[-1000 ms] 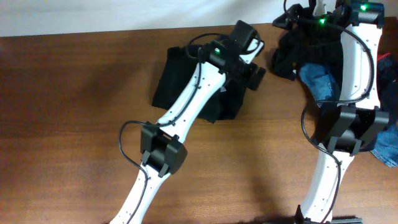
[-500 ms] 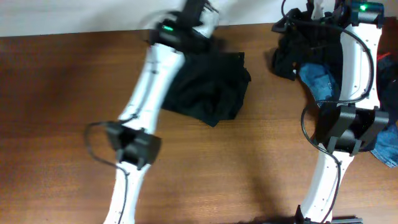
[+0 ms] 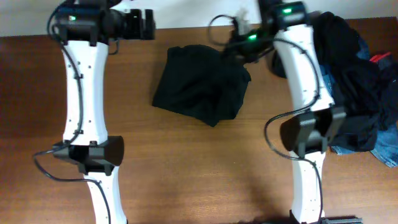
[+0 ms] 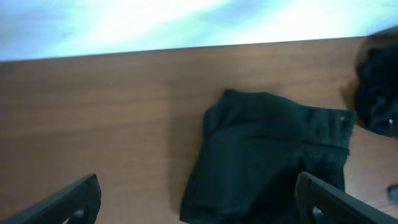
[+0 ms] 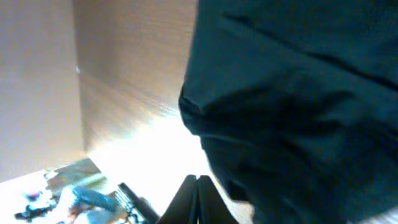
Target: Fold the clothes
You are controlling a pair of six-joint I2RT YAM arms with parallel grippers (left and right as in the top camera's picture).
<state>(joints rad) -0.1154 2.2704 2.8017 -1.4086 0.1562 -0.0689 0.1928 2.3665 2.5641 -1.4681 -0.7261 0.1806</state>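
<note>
Table [image 3: 186, 168] — brown wood, both arms reaching across it. Pile [image 3: 354, 81] of dark clothes heaped at the right edge, denim [image 3: 388, 149] showing low on it. One black garment [image 3: 202, 90] lies apart from the pile, roughly folded, flat at the far middle. Right gripper [image 5: 198, 190] sits at that garment's far right corner, fingers clenched tight — whether cloth is pinched, I cannot tell. Left gripper [image 3: 147, 23] hangs at the far edge, left of the garment, fingers spread wide, empty.
</note>
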